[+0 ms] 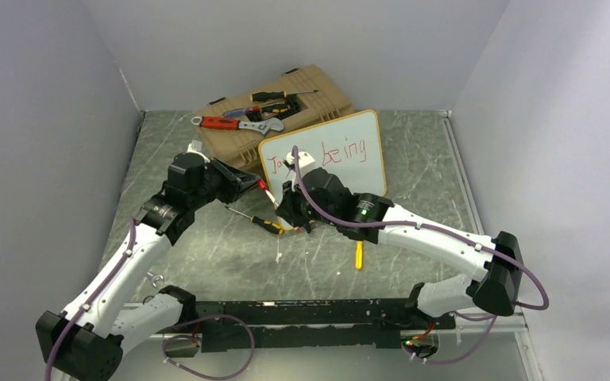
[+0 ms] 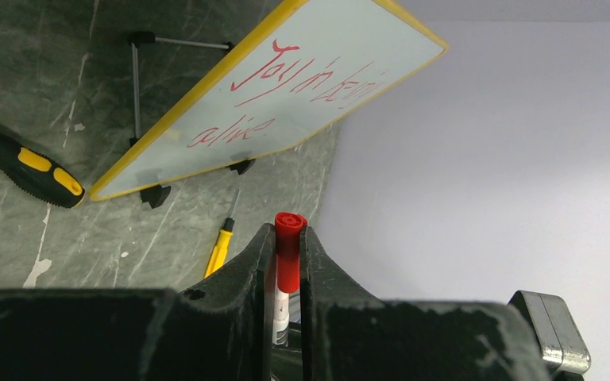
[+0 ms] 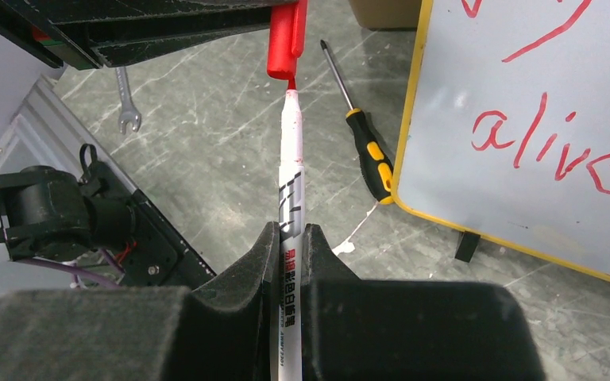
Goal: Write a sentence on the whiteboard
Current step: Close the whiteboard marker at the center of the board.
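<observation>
Plain pale grey walls [image 1: 286, 48] on three sides, dark grey-green marbled tabletop [image 1: 206, 254] with white veins, soft even light

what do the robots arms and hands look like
The left arm and right arm have white links, black joints and a purple cable each. The left hand and right hand are thick, matte black and two-fingered.

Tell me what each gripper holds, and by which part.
The left gripper clamps the red cap by its sides. The right gripper grips the white marker by its printed barrel, its tip at the cap's mouth.
</observation>
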Robot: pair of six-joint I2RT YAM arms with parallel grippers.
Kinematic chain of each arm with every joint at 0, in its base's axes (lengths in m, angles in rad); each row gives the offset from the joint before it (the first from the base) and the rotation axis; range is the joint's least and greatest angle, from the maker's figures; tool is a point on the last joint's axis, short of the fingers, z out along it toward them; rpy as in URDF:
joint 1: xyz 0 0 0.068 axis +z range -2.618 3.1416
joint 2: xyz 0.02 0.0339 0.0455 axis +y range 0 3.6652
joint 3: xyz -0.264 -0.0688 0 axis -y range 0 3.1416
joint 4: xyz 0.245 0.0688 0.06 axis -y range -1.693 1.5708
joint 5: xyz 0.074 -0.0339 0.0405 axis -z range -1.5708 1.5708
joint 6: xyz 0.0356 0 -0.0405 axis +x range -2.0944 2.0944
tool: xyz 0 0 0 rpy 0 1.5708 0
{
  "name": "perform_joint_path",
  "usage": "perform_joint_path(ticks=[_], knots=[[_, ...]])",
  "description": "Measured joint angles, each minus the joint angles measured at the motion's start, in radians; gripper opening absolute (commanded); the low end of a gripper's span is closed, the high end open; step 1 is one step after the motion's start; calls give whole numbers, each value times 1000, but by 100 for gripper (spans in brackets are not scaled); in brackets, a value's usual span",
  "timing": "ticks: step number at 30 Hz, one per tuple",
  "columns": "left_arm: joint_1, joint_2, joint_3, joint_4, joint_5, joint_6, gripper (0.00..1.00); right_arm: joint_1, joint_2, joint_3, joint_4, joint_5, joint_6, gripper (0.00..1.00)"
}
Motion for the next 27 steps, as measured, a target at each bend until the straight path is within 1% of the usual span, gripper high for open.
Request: perform_joint_path(ticks=[17, 27], knots=[[-1, -3, 0, -18, -40, 3, 0, 0, 0, 0, 0, 3, 0, 0], [-4, -2, 0, -16, -41, 3, 0, 0, 0, 0, 0, 3, 0, 0]])
